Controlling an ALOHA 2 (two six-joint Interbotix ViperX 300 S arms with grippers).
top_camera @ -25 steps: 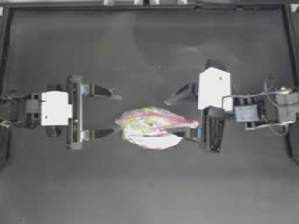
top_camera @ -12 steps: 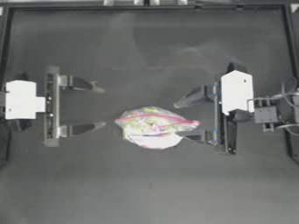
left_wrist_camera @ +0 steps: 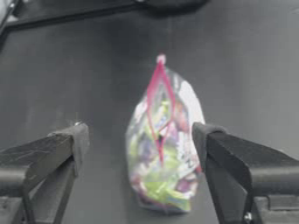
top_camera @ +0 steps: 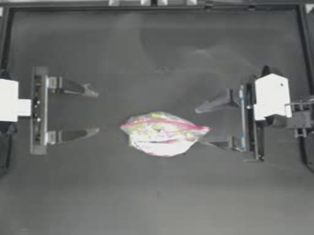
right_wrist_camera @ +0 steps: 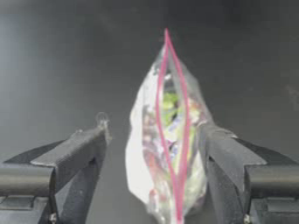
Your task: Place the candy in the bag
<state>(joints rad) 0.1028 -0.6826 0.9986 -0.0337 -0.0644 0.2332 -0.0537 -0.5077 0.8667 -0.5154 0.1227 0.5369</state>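
The clear bag [top_camera: 160, 133] with a pink seal strip lies on the dark table near the middle, colourful sweets showing through it. Its two pink rim lines stand slightly apart. No loose yellow-green and white candy shows on the table; whether it is among the bag's contents I cannot tell. My left gripper [top_camera: 91, 111] is open, well to the left of the bag and apart from it. My right gripper [top_camera: 204, 126] is open just right of the bag, its nearer fingertip close to the bag's edge. The bag [left_wrist_camera: 163, 148] lies ahead of the left gripper [left_wrist_camera: 140, 133], and the bag [right_wrist_camera: 169, 140] also fills the right wrist view beyond the right gripper [right_wrist_camera: 154, 133].
The table's raised rim [top_camera: 153, 6] runs along the far side, with dark frame bars down both sides. Bare dark table surface surrounds the bag.
Both arms have drawn back from the bag, the left one leftward and the right one rightward. The bag stays where it was.
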